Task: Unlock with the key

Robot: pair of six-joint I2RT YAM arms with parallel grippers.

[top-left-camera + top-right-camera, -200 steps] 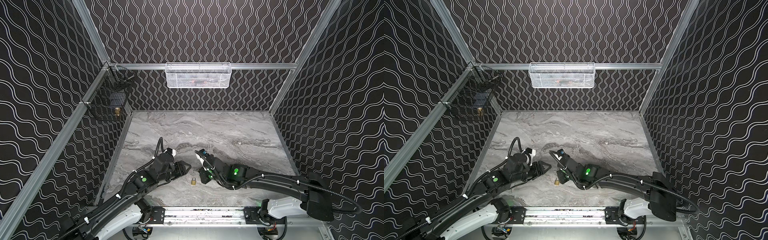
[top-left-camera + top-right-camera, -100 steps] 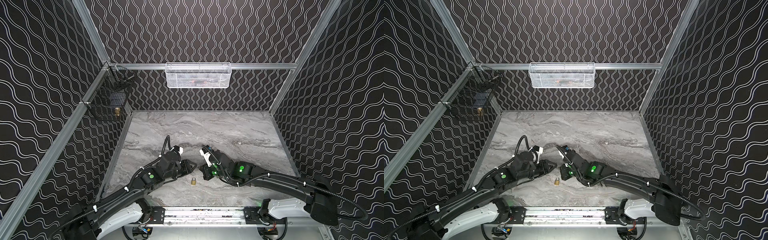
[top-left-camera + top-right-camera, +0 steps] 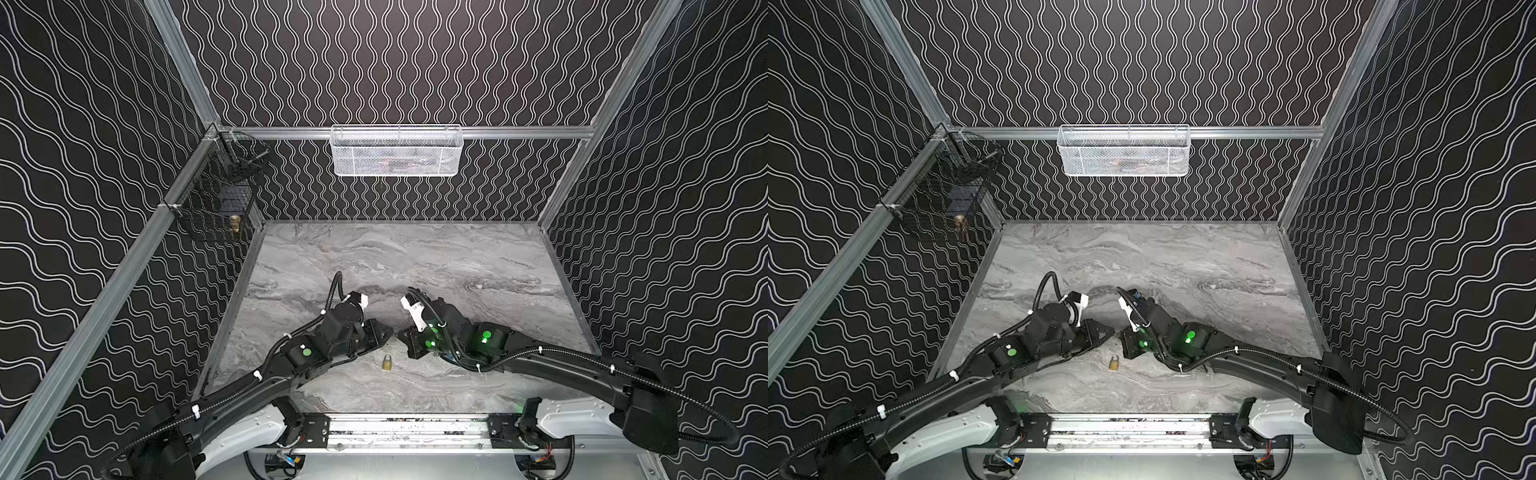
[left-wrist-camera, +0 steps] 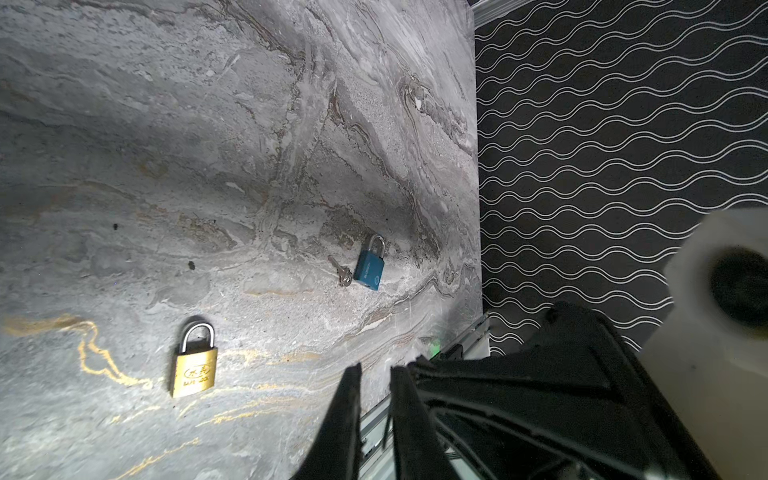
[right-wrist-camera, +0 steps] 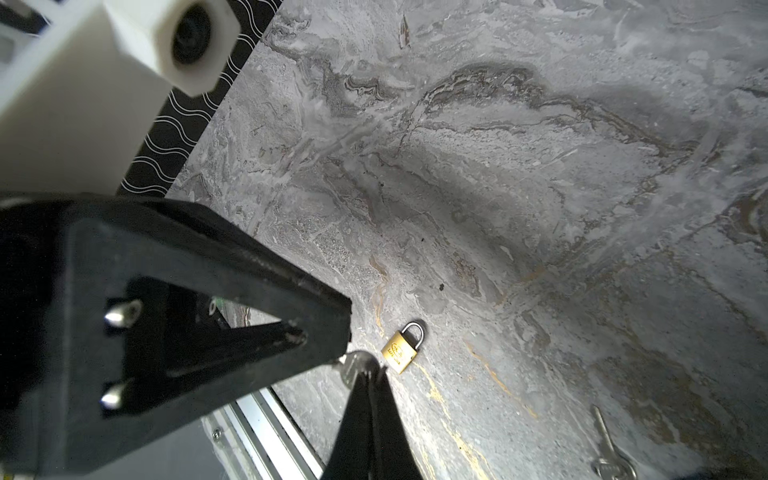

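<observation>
- The right pincer [image 5: 368,376] is closed on a small silver key [image 5: 355,363], gripped by its head and held above the worktop [image 5: 540,208].
- The left pincer [image 4: 376,374] meets it tip to tip at the near middle of the worktop. Its jaws stand nearly together with a slim gap between them. The key lies right at its tip, but I cannot tell whether it pinches the key.
- In both top views the two pincers, left [image 3: 386,332] and right [image 3: 402,337], face each other just beyond the brass padlock [image 3: 387,362].
- The brass padlock [image 4: 194,361] lies flat on the worktop with its steel shackle closed and pointing to the far side. It carries a stamped emblem with a line of lettering under it, too blurred to read.
- A blue padlock [image 4: 370,266] lies off to the right, shackle closed. Its pale brand wording is too small to read.
- A second key [image 4: 343,272] lies just beside the blue padlock.
- A white mesh basket [image 3: 397,151] hangs on the far wall.
- A black wire basket [image 3: 216,199] hangs on the left wall.
</observation>
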